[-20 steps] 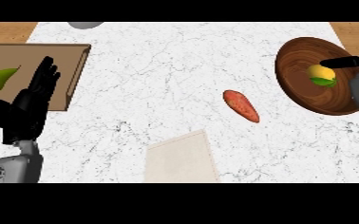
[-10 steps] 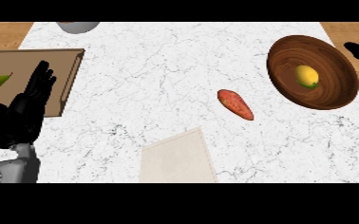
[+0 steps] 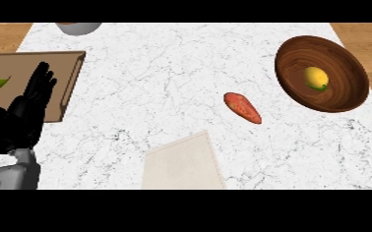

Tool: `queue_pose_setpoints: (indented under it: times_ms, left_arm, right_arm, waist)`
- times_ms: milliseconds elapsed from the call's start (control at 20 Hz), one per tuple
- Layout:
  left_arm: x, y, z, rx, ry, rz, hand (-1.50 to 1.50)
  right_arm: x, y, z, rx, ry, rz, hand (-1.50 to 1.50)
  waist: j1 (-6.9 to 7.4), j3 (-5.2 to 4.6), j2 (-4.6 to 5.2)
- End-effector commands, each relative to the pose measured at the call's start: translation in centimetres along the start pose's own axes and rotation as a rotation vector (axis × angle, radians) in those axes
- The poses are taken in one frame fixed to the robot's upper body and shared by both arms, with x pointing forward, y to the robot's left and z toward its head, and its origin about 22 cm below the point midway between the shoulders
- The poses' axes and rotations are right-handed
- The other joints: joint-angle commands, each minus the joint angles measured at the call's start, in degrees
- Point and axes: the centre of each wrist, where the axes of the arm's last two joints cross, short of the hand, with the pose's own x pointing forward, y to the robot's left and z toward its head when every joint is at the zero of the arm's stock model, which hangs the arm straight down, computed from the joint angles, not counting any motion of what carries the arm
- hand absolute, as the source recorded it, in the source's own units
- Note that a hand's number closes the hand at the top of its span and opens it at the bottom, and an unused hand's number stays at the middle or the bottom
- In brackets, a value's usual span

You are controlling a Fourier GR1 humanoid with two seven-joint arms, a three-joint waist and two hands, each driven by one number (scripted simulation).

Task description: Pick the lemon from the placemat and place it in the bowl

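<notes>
Now the oval lemon [image 3: 316, 78] lies inside the round wooden bowl [image 3: 294, 62]; left hand [image 3: 30, 105] rests, fingers straight.

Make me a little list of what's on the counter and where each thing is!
lemon: inside the wooden bowl, at the right
red vegetable: lying on the counter, left of the bowl
placemat: near edge, nothing on it
cutting board: at the left
left robot hand: open, resting at the left edge
right robot hand: not in view
</notes>
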Motion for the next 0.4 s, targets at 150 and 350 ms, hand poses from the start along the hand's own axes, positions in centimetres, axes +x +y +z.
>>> queue_pose_setpoints:
  times_ms: [150,350]
  left_arm:
    - [0.0,-1.3,-0.3,-0.014,-0.002,-0.007,0.0]
    - [0.2,0.2,-0.6,-0.033,-0.037,0.009,0.0]
  right_arm:
    - [-2.0,-8.3,4.8,0.052,-0.039,-0.109,-1.5]
    - [-0.9,-9.9,5.8,0.057,-0.079,-0.152,-1.5]
  waist:
    - [1.35,0.08,0.47]
    - [2.07,0.06,0.58]
